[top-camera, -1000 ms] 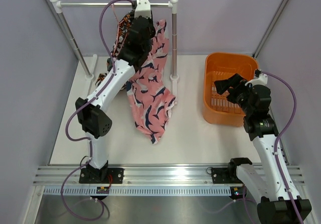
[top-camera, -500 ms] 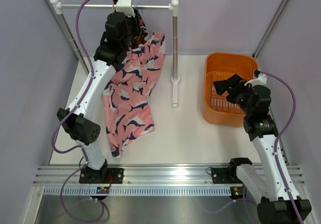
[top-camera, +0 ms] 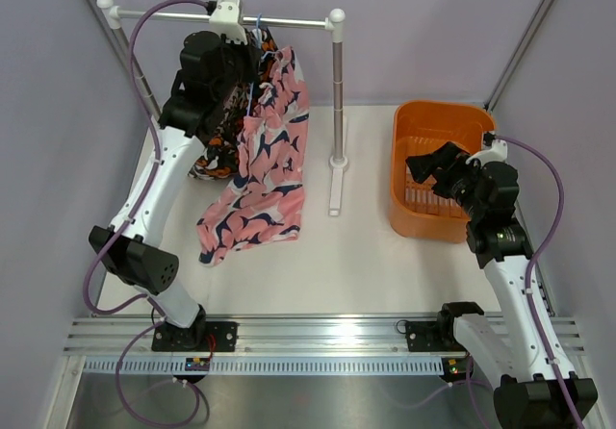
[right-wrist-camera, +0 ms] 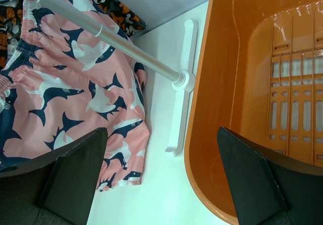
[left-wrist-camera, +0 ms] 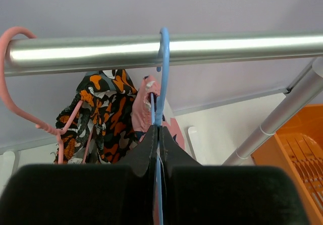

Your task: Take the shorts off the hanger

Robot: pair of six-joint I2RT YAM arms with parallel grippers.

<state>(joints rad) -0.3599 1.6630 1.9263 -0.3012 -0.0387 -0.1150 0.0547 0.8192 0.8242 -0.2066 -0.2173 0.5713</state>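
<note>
The pink shorts (top-camera: pixel 274 136) with navy and white sharks hang from a blue hanger (left-wrist-camera: pixel 163 48) hooked over the rack's rod (top-camera: pixel 289 17); their lower end lies on the table. My left gripper (top-camera: pixel 248 71) is raised to the rod and shut on the blue hanger's wire (left-wrist-camera: pixel 157 134). The black and orange shorts (top-camera: pixel 214 136) hang on a pink hanger (left-wrist-camera: pixel 12 58) just to the left, also seen in the left wrist view (left-wrist-camera: pixel 103 111). My right gripper (top-camera: pixel 435 164) is open and empty above the orange basket (top-camera: pixel 414 121). The right wrist view shows the pink shorts (right-wrist-camera: pixel 75 83).
The rack's right post (top-camera: pixel 337 92) and its white foot (right-wrist-camera: pixel 181 83) stand between the shorts and the basket (right-wrist-camera: pixel 212 114). The rack's left post (top-camera: pixel 140 83) slants by the left wall. Grey walls enclose the table.
My left arm has swung left along the rod with the blue hanger. The pink shorts moved left with it and the black shorts came into view. The right arm stayed still.
</note>
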